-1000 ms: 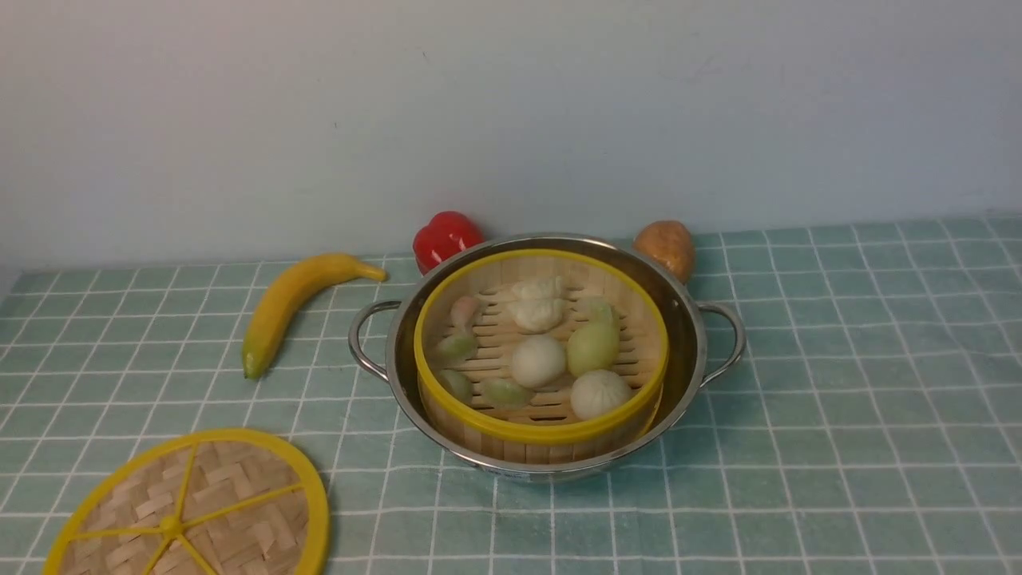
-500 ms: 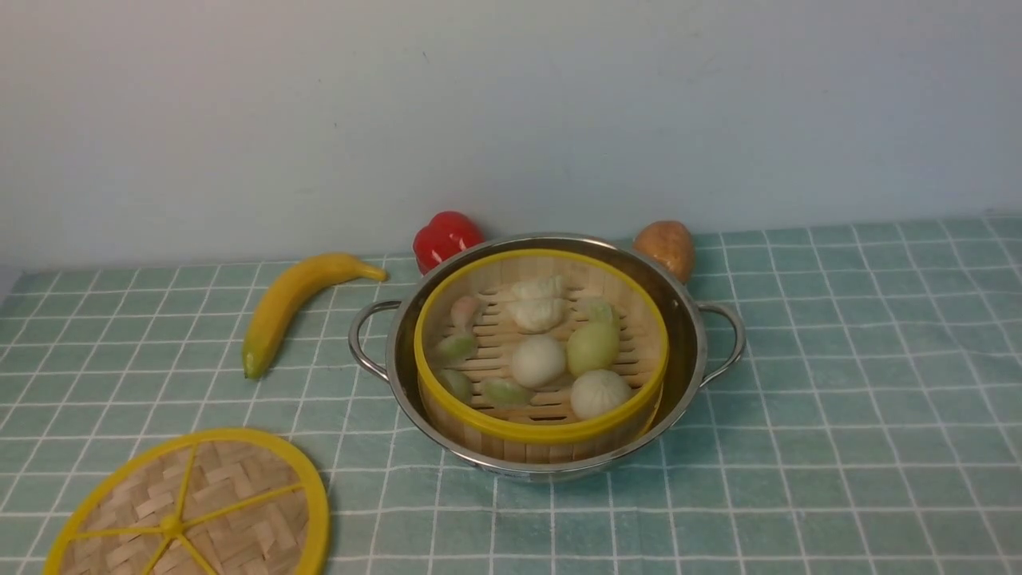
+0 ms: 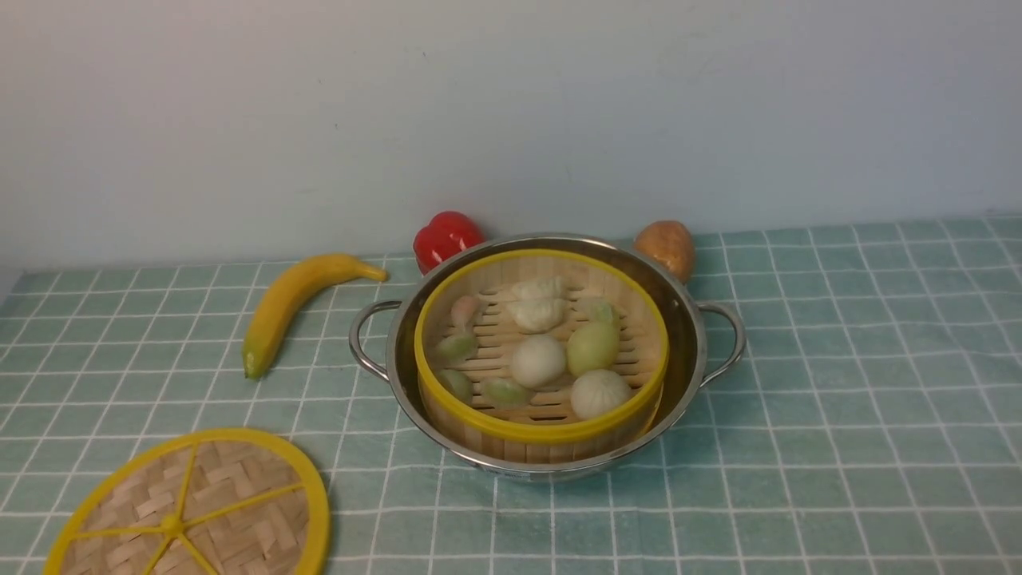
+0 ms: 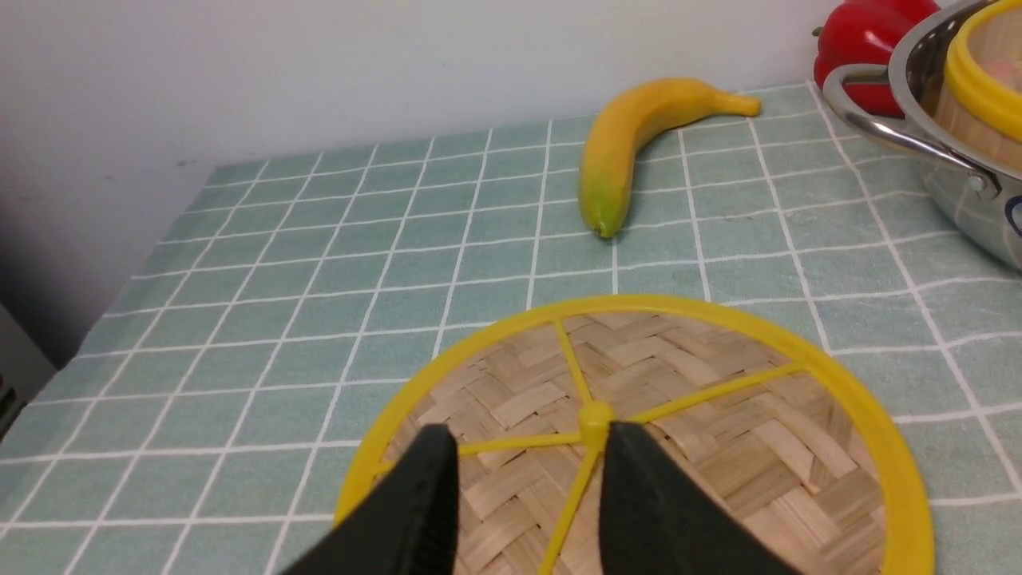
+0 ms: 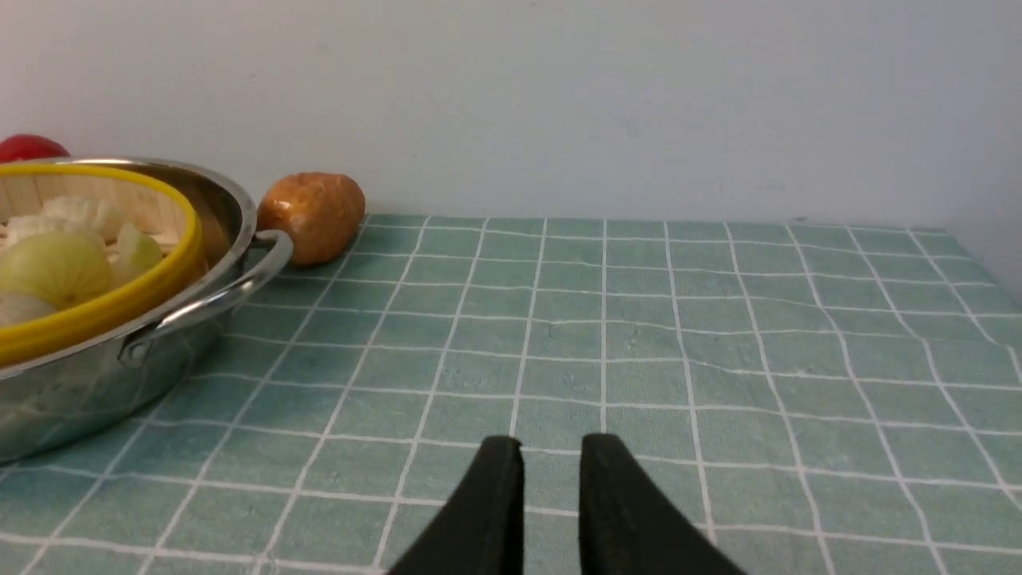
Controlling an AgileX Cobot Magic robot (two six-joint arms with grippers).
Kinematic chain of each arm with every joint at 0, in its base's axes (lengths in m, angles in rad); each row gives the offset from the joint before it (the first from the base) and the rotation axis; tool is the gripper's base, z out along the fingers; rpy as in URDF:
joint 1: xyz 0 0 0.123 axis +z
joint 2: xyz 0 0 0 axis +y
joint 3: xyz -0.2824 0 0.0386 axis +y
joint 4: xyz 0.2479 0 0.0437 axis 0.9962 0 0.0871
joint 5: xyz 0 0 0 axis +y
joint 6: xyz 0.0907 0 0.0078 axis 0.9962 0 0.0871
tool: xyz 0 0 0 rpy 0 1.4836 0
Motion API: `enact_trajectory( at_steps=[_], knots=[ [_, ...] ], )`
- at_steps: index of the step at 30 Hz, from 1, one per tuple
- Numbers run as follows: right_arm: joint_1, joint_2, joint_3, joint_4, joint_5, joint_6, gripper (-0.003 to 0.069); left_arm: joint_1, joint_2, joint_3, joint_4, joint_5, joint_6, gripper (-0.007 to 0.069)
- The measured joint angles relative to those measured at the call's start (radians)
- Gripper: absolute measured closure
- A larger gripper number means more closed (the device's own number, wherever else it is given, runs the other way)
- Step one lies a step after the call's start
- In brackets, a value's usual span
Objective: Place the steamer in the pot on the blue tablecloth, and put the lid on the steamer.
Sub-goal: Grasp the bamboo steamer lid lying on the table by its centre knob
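Note:
The steamer (image 3: 543, 434), a bamboo basket with yellow rims, sits inside the shiny pot (image 3: 688, 335) at the middle of the blue tablecloth (image 3: 838, 399). Several buns and dumplings (image 3: 536, 361) lie on its slatted floor. The lid (image 3: 231, 511) lies flat on the cloth at the front left. In the left wrist view my left gripper (image 4: 531, 435) hangs open over the lid (image 4: 718, 447), fingers either side of a spoke near the hub. My right gripper (image 5: 551, 443) is over bare cloth to the right of the pot (image 5: 96, 375), slightly open and empty. Neither gripper shows in the front view.
A banana (image 3: 287, 307) lies left of the pot. A red pepper (image 3: 445, 235) and a brown potato-like lump (image 3: 667, 246) sit behind it against the pale wall. The pot's loop handles stick out left and right. The cloth's left edge is near the lid.

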Motion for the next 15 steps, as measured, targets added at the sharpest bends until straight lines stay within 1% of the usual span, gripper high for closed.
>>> enact_trajectory(
  at_steps=[1,2,3,4,6,7,8,15],
  knots=[
    [0.0,0.0,0.0,0.011,0.001,-0.008,0.0522,0.0,0.0,0.0,0.0,0.0,0.0,0.0382],
    [0.0,0.0,0.0,0.071,0.008,-0.085,0.0517,0.0,0.0,0.0,0.0,0.0,0.0,0.0382],
    [0.0,0.0,0.0,0.078,0.008,-0.103,0.0517,0.0,0.0,0.0,0.0,0.0,0.0,0.0382],
    [0.0,0.0,0.0,0.125,0.009,-0.155,0.0514,0.0,0.0,0.0,0.0,0.0,0.0,0.0382],
    [0.0,0.0,0.0,0.156,0.011,-0.202,0.0511,0.0,0.0,0.0,0.0,0.0,0.0,0.0382],
    [0.0,-0.001,0.0,0.178,0.016,-0.246,0.0506,0.0,0.0,0.0,0.0,0.0,0.0,0.0382],
    [0.0,-0.001,0.0,0.178,0.023,-0.267,0.0503,0.0,0.0,0.0,0.0,0.0,0.0,0.0382],
    [0.0,-0.001,0.001,0.183,0.031,-0.296,0.0484,0.0,0.0,0.0,0.0,0.0,0.0,0.0382]
  ],
)
